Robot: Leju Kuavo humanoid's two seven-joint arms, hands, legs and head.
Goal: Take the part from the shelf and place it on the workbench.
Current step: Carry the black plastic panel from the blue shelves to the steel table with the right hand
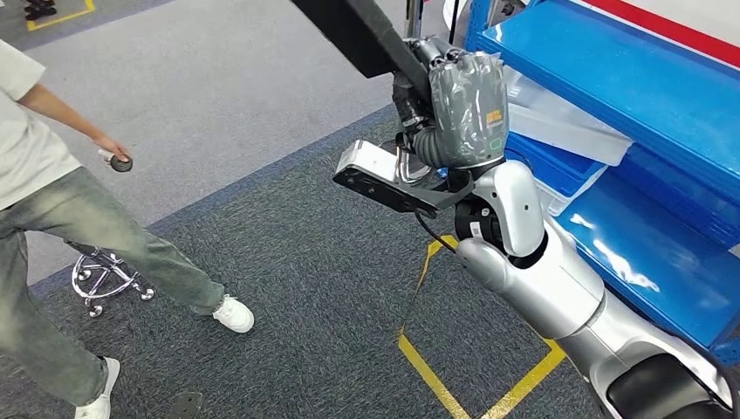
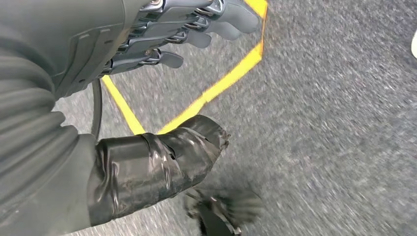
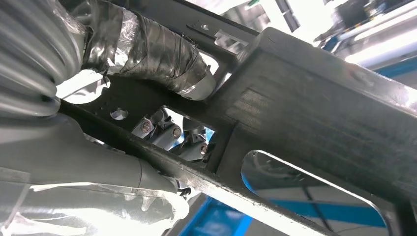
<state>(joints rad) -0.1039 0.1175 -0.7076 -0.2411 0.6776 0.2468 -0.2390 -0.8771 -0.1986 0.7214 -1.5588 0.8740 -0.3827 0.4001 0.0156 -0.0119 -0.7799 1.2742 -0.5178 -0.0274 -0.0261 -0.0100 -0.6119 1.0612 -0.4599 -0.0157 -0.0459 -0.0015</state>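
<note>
The right hand (image 1: pixel 462 109), wrapped in grey sheeting, was raised in front of the blue shelf (image 1: pixel 646 96) and clenched around the part (image 1: pixel 366 35), a long black frame-like piece. In the right wrist view the taped thumb (image 3: pixel 162 54) lay over one face of the part (image 3: pixel 314 113) and darker fingers (image 3: pixel 169 132) showed through one of its cut-outs, so the grasp ran around a bar of the frame near one end. From the head view the part's long axis ran from the hand up and away toward the top edge, slanting to the robot's left, with most of its length beyond the hand and cut off by the edge; its far end could not be seen. The part was clear of the shelf, carried in the air over the dark carpet (image 1: pixel 305 262) with its yellow tape lines (image 1: pixel 436 375). The left hand (image 2: pixel 177 34) hung low over the floor, released, fingers loosely spread and holding nothing, so the right hand alone had the part. No workbench surface was visible, so which way it lay from the hand could not be told; the robot probably had to turn away from the shelf to reach it. A person (image 1: pixel 52 218) stood well to the robot's left holding a small dark object (image 1: pixel 120 162), and the long overhang of the part would need room on that side during any turn.
</note>
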